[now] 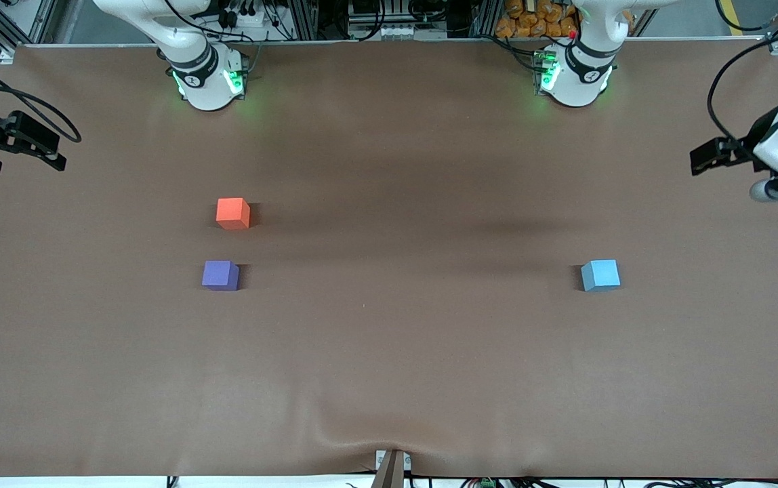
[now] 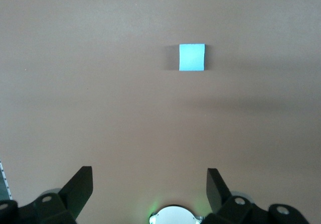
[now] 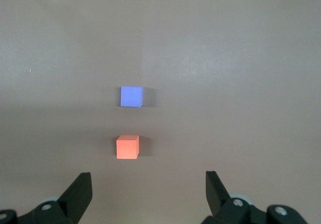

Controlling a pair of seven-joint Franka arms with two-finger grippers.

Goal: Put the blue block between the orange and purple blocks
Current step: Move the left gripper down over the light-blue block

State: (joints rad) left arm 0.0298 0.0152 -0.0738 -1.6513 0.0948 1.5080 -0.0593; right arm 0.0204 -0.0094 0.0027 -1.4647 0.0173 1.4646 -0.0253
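Mostly the arms are cut off. In the front view only the two bases and lower links show along the top edge; the left gripper (image 1: 718, 154) pokes in at the edge at the left arm's end of the tabletop (image 1: 416, 352), dark and partly cropped, and the right gripper (image 1: 16, 139) shows the same way at the right arm's end. The right arm waits and the left moves, both raised over the tabletop edges.

Each wrist view shows only the tips of that arm's own fingers (image 2: 80, 186), black and wedge-shaped, spread wide with nothing between them; the right fingers (image 3: 80, 191) look the same.

Tabletop: matte brown cover, smooth, with a slight wrinkle at the edge nearest the front camera. Soft shadow bands cross its middle.

Blue block (image 1: 600, 275): small light sky-blue cube, matte, sharp-edged, sitting flat toward the left arm's end, well apart from the other two. From the left wrist only its top face is plain.

Orange block (image 1: 233, 213) and purple block (image 1: 220, 275): same size, matte, toward the right arm's end. Purple lies nearer the front camera, orange farther, a bare gap between them, not touching.
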